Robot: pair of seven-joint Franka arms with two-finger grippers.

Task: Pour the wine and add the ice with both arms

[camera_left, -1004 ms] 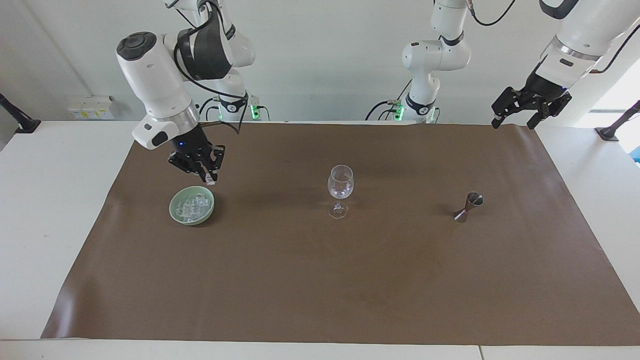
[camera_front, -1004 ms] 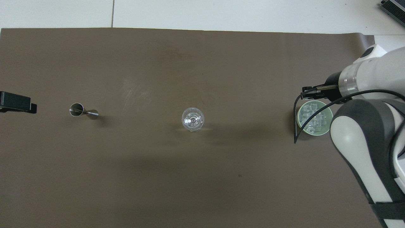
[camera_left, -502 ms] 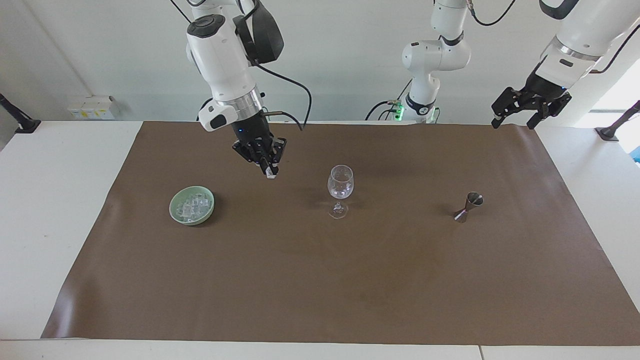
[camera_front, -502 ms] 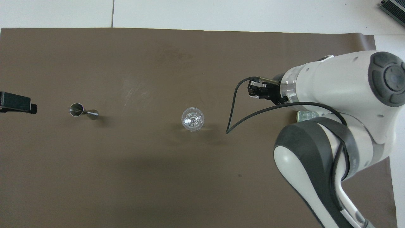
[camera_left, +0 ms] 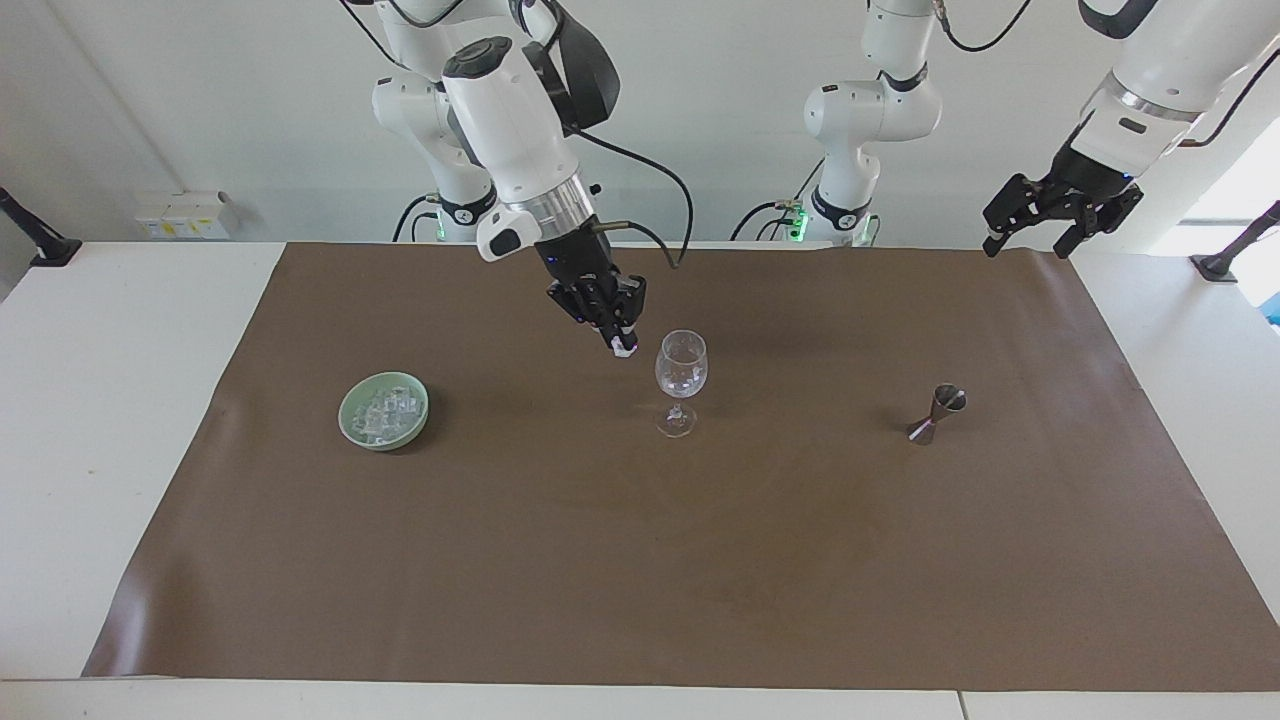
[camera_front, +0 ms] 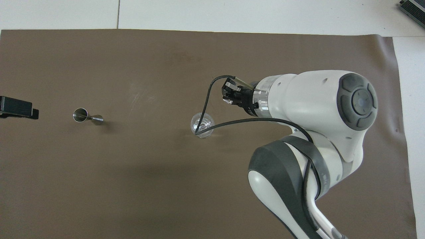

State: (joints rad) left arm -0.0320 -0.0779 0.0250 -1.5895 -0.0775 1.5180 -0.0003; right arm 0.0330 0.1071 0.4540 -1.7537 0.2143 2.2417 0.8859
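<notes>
My right gripper (camera_left: 622, 343) (camera_front: 228, 98) hangs in the air beside the rim of the clear wine glass (camera_left: 681, 366) (camera_front: 202, 125), toward the right arm's end of the table. It is shut on a small whitish ice cube (camera_left: 626, 351). The glass stands upright at the middle of the mat. More ice (camera_left: 386, 412) lies heaped in a pale green bowl (camera_left: 352, 420); in the overhead view the right arm hides that bowl. My left gripper (camera_left: 1028, 243) (camera_front: 16, 109) waits open and raised over the middle of the mat's left-arm end. The wine is out of view.
A small metal jigger (camera_left: 937, 412) (camera_front: 87, 117) stands on the brown mat (camera_left: 640, 560) toward the left arm's end, in line with the glass. The right arm's black cable (camera_front: 209, 99) loops over the glass in the overhead view.
The right gripper, shut on the ice cube, has risen from the green bowl and swung across the mat to beside the wine glass. The left arm has not moved.
</notes>
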